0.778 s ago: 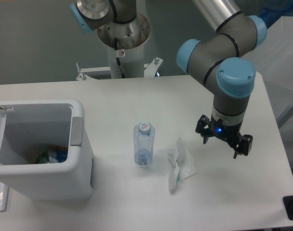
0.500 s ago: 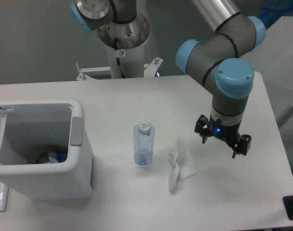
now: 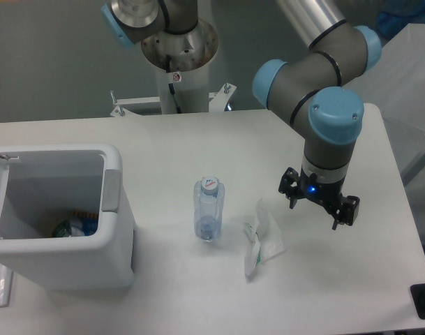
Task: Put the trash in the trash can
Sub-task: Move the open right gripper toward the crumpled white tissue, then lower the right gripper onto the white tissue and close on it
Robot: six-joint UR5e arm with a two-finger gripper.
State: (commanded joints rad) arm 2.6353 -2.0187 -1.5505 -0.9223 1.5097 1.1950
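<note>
- The gripper (image 3: 319,207) hangs released, jaws apart and empty, just right of the crumpled wrapper (image 3: 262,239) on the white table (image 3: 198,139).
- The clear plastic bottle (image 3: 209,209) stands left of the wrapper; the open trash can (image 3: 65,216), already holding some litter, sits at the far left.
- To do the step well, centre the jaws over the wrapper's bunched middle, then descend straight.
- Against the earlier frames, the gripper has come down slightly; bottle and wrapper are unmoved.
</note>
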